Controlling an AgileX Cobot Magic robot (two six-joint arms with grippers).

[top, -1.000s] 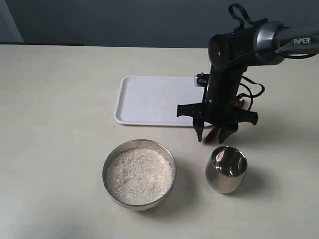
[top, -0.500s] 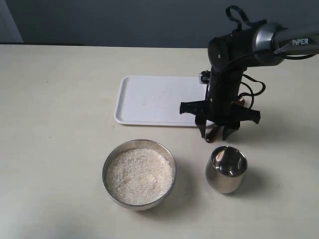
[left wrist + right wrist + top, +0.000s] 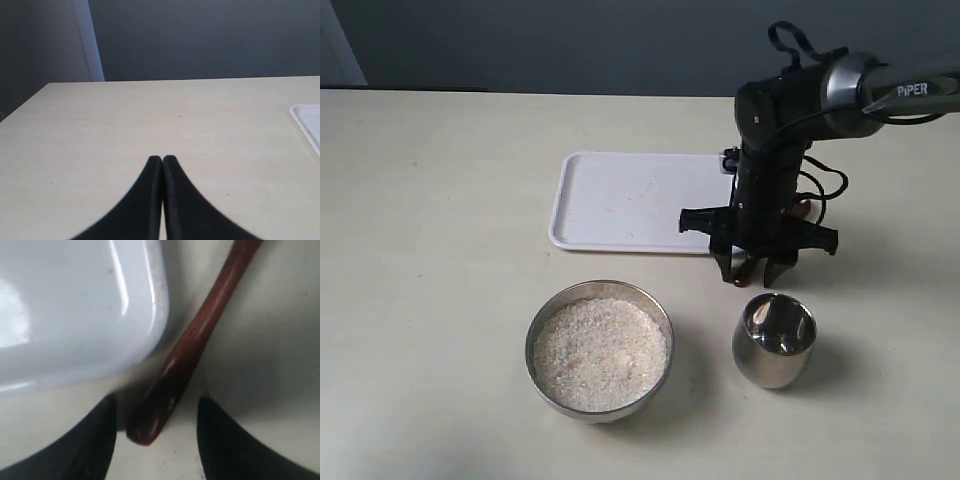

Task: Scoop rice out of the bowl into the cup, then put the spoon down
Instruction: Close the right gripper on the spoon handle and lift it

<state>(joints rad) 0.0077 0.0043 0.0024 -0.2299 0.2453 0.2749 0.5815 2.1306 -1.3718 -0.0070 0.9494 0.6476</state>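
The spoon (image 3: 200, 335) is dark reddish-brown wood with a slight gloss, and its slim, round stem lies flat on the pale bench (image 3: 440, 200). It sits just to the right of the white tray's (image 3: 620, 200) near right corner. In the right wrist view the stem runs close past that rounded corner and ends in a blunt, rounded tip. The exterior view shows only a small reddish bit of the spoon, to the right of the arm, and its tip between the fingers.

The right tool (image 3: 752, 272) points straight down over the spoon, low to the bench, with its jaws spread. One dark finger (image 3: 95, 450) stands on either side of the tip, with a gap on both sides, so the spoon is bracketed but not pinched.

The steel cup (image 3: 773, 355) stands upright just nearer than this tool, its mirror-like inside catching reflections. To the left of the cup, and apart from it, is the wider steel bowl (image 3: 535, 335). White rice (image 3: 600, 350) fills it almost to the rim.

The left tool (image 3: 162, 167) appears only in its own wrist view. Its two black fingers are pressed together with nothing between them, over bare bench, and an edge of the tray shows at the side.
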